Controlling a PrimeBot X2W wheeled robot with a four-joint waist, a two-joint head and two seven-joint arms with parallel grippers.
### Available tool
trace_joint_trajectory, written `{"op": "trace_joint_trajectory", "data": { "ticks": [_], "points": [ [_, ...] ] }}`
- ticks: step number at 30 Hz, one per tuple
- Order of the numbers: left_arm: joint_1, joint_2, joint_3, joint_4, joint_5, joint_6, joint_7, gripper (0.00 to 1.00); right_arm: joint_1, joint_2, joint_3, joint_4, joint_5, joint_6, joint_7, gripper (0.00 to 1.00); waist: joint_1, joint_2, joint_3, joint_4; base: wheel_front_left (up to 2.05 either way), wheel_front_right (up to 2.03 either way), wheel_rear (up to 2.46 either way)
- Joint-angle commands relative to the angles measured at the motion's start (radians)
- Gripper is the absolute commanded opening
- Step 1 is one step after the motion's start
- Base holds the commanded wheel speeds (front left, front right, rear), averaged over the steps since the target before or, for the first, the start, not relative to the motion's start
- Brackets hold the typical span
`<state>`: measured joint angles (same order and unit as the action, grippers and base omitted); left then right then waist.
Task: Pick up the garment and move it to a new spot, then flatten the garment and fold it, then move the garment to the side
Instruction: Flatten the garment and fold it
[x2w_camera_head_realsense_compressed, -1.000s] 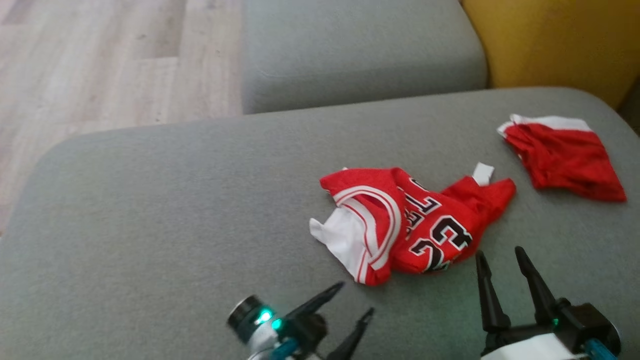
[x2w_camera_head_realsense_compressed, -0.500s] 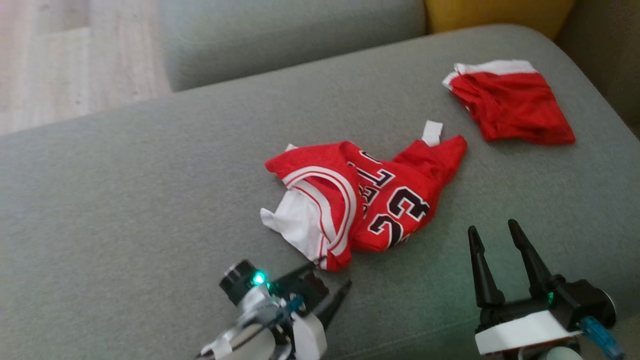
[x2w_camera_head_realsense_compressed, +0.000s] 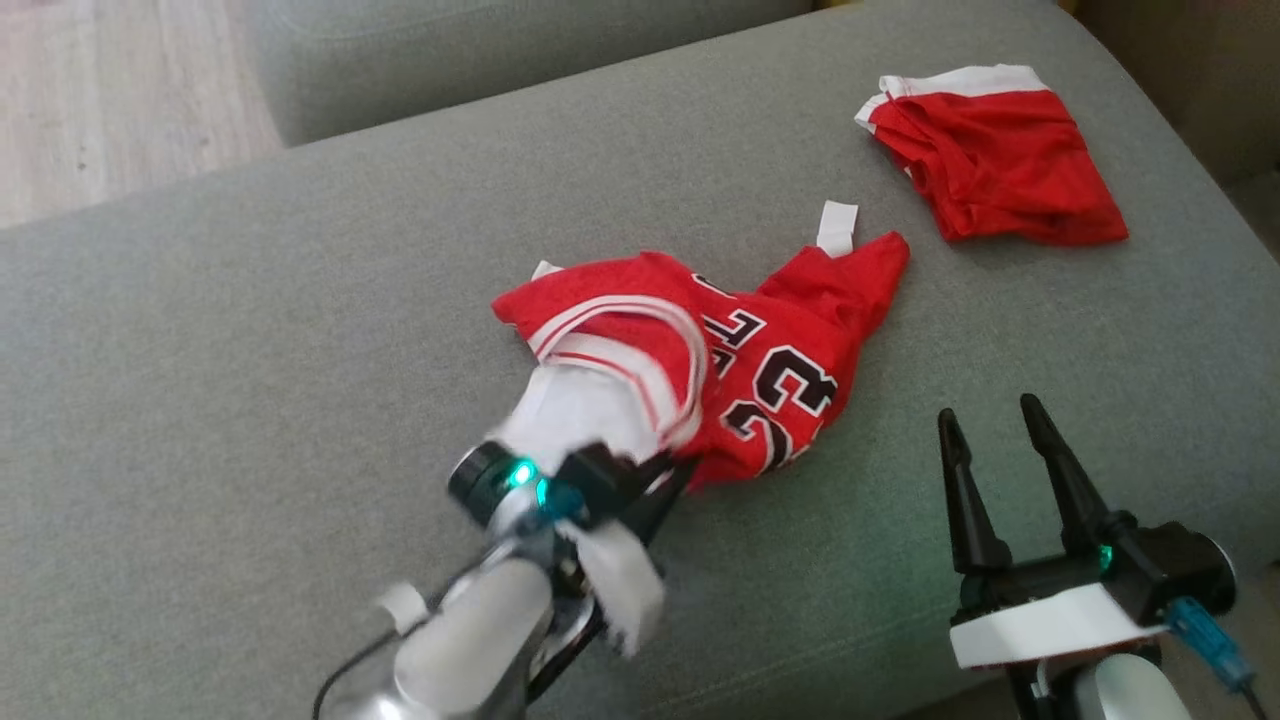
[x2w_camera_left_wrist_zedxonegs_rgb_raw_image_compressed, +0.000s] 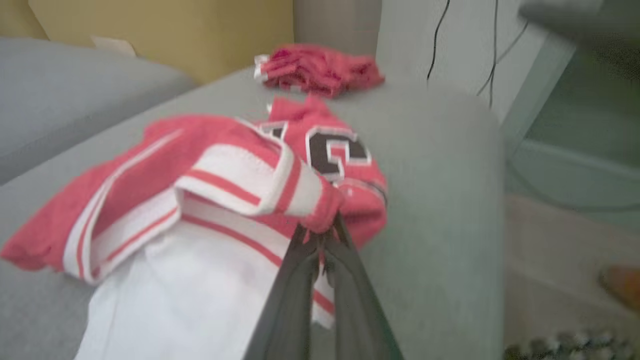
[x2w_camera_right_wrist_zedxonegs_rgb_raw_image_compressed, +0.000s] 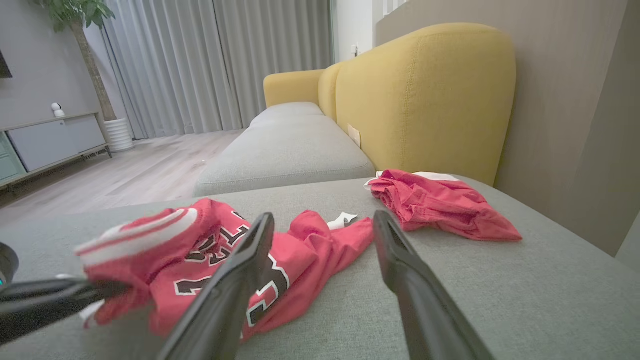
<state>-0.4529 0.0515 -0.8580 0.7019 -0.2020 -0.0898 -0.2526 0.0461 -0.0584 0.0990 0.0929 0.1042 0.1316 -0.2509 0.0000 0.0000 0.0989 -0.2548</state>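
Pinching jersey (x2w_camera_head_realsense_compressed: 770, 370) edge, left pincer (x2w_camera_left_wrist_zedxonegs_rgb_raw_image_compressed: 321, 237) newly pressed together, right pincer (x2w_camera_head_realsense_compressed: 988, 410) still spread, clear of it.

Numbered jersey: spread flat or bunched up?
Bunched up. The jersey lies in creased heaps on the grey cushion, striped trim folded over its lettering; left gripper is shut on one edge.

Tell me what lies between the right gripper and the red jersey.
In the head view, a bare stretch of grey cushion separates the right gripper from the jersey; nothing lies there.
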Motion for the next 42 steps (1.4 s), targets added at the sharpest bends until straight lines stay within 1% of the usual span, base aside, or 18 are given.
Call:
{"op": "trace_joint_trajectory", "data": {
  "ticks": [1, 4, 5, 6, 7, 10, 12, 15, 20, 23, 26, 29, 33, 35, 38, 42],
  "points": [
    [-0.036, -0.001, 0.054, -0.117, -0.103, -0.023, -0.009, 0.00, -0.025, -0.004, 0.013, -0.034, -0.004, -0.001, -0.011, 1.00, 0.0000, 0.0000, -0.017, 0.008, 0.00, 0.00, 0.00],
    [-0.063, -0.001, 0.076, -0.239, -0.268, -0.037, -0.009, 0.00, -0.018, 0.000, 0.013, -0.028, 0.001, -0.001, -0.011, 1.00, 0.0000, 0.0000, -0.043, 0.012, 0.00, 0.00, 0.00],
    [-0.063, -0.001, 0.076, -0.239, -0.268, -0.037, -0.009, 0.00, -0.018, 0.000, 0.013, -0.028, 0.001, -0.001, -0.011, 1.00, 0.0000, 0.0000, -0.043, 0.012, 0.00, 0.00, 0.00],
    [-0.082, -0.001, 0.079, -0.271, -0.326, -0.039, -0.009, 0.00, -0.017, 0.001, 0.017, -0.025, 0.003, -0.001, -0.011, 1.00, 0.0000, 0.0000, -0.051, 0.010, 0.00, 0.00, 0.00],
    [-0.133, -0.001, 0.076, -0.328, -0.468, -0.040, -0.009, 0.00, -0.018, 0.003, 0.029, -0.022, 0.009, -0.001, -0.011, 1.00, 0.0000, 0.0000, -0.066, 0.002, 0.00, 0.00, 0.00],
    [-0.247, -0.001, 0.099, -0.354, -0.711, -0.040, 0.005, 0.00, -0.022, 0.006, 0.041, -0.022, 0.014, -0.001, -0.011, 1.00, 0.0000, 0.0000, -0.084, -0.018, 0.00, 0.00, 0.00],
    [-0.349, -0.001, 0.133, -0.357, -0.845, -0.040, 0.021, 0.00, -0.023, 0.007, 0.041, -0.020, 0.018, -0.001, -0.011, 1.00, 0.0000, 0.0000, -0.095, -0.036, 0.00, 0.00, 0.00],
    [-0.518, -0.001, 0.170, -0.353, -0.974, -0.027, 0.026, 0.00, -0.016, 0.007, 0.037, -0.019, 0.021, -0.001, -0.011, 1.00, 0.0000, 0.0000, -0.113, -0.060, 0.00, 0.00, 0.00],
    [-0.735, -0.001, 0.195, -0.329, -1.126, 0.015, 0.008, 0.00, 0.001, 0.008, 0.025, -0.022, 0.023, -0.001, -0.011, 1.00, 0.0000, 0.0000, -0.134, -0.078, 0.00, 0.00, 0.00],
    [-0.812, -0.001, 0.195, -0.295, -1.164, 0.034, -0.003, 0.00, 0.009, 0.008, 0.016, -0.027, 0.027, -0.001, -0.011, 1.00, 0.0000, 0.0000, -0.141, -0.073, 0.00, 0.00, 0.00],
    [-0.807, -0.001, 0.209, -0.250, -1.199, 0.062, -0.008, 0.00, 0.014, 0.008, 0.005, -0.038, 0.034, -0.001, -0.011, 1.00, 0.0000, 0.0000, -0.146, -0.059, 0.00, 0.00, 0.00],
    [-0.728, -0.001, 0.211, -0.185, -1.193, 0.090, -0.009, 0.00, 0.014, 0.008, 0.001, -0.047, 0.041, -0.001, -0.011, 1.00, 0.0000, 0.0000, -0.146, -0.044, 0.00, 0.00, 0.00],
    [-0.557, 0.001, 0.262, -0.059, -1.170, 0.139, -0.009, 0.00, 0.011, 0.008, -0.001, -0.057, 0.045, -0.001, -0.011, 1.00, 0.0000, 0.0000, -0.137, -0.017, 0.00, 0.00, 0.00],
    [-0.468, 0.026, 0.299, -0.004, -1.132, 0.151, -0.009, 0.00, 0.010, 0.008, -0.001, -0.061, 0.046, -0.001, -0.011, 1.00, 0.0000, 0.0000, -0.132, -0.009, 0.00, 0.00, 0.00],
    [-0.335, 0.081, 0.381, 0.031, -1.059, 0.145, -0.009, 0.00, 0.009, 0.008, -0.004, -0.068, 0.047, -0.001, -0.011, 1.00, 0.0000, 0.0000, -0.121, 0.001, 0.00, 0.00, 0.00],
    [-0.152, 0.149, 0.518, -0.007, -0.943, 0.111, -0.009, 0.00, 0.022, 0.008, -0.016, -0.073, 0.045, -0.001, -0.011, 1.00, 0.0000, 0.0000, -0.112, 0.026, 0.00, 0.00, 0.00]
  ]
}}
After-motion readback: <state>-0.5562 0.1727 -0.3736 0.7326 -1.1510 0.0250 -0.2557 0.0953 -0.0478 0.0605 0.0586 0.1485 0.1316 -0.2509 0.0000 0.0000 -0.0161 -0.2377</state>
